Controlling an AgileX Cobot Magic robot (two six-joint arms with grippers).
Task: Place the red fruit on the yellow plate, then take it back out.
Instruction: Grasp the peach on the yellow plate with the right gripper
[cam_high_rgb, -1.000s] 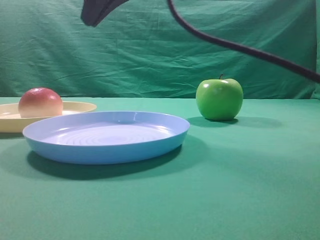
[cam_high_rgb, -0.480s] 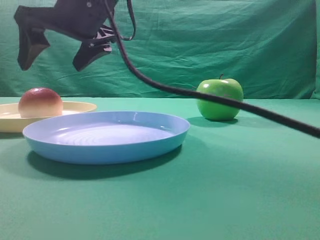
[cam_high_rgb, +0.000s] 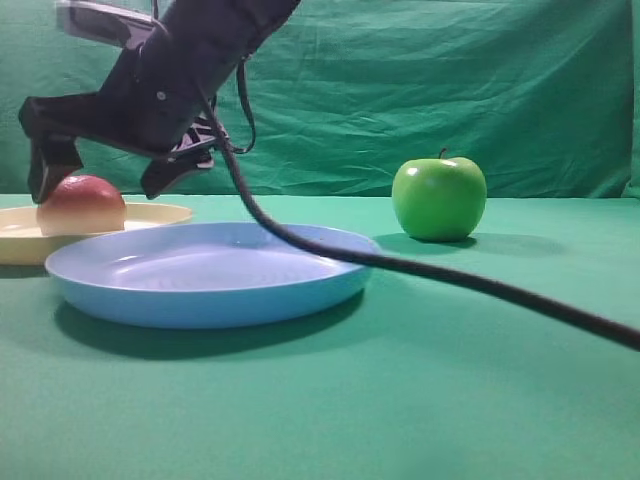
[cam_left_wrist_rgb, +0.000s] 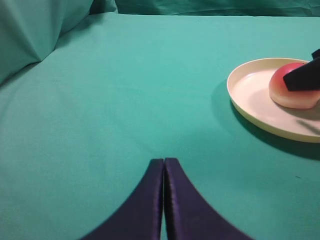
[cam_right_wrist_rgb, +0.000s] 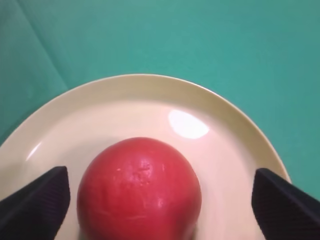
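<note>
The red fruit (cam_high_rgb: 85, 208) (cam_right_wrist_rgb: 140, 187) (cam_left_wrist_rgb: 292, 95) rests in the yellow plate (cam_high_rgb: 150, 213) (cam_right_wrist_rgb: 150, 100) (cam_left_wrist_rgb: 250, 100) at the far left of the table. My right gripper (cam_high_rgb: 98, 182) (cam_right_wrist_rgb: 160, 200) has reached across and stands open low over the fruit. Its black fingers (cam_right_wrist_rgb: 37, 200) flank the fruit on both sides, with a wide gap on the right side. One fingertip (cam_left_wrist_rgb: 305, 77) shows against the fruit in the left wrist view. My left gripper (cam_left_wrist_rgb: 164, 162) is shut on nothing, over bare green cloth left of the plate.
A light blue plate (cam_high_rgb: 215, 270) lies in front of the yellow one, near the middle. A green apple (cam_high_rgb: 438, 198) stands at the back right. The right arm's black cable (cam_high_rgb: 450, 275) sags across the blue plate. A green backdrop (cam_high_rgb: 450, 80) closes the rear.
The right arm has swung in from the top and come down to the left, from above the plates to the fruit. Its fingers now straddle the fruit. The fruit has not moved.
</note>
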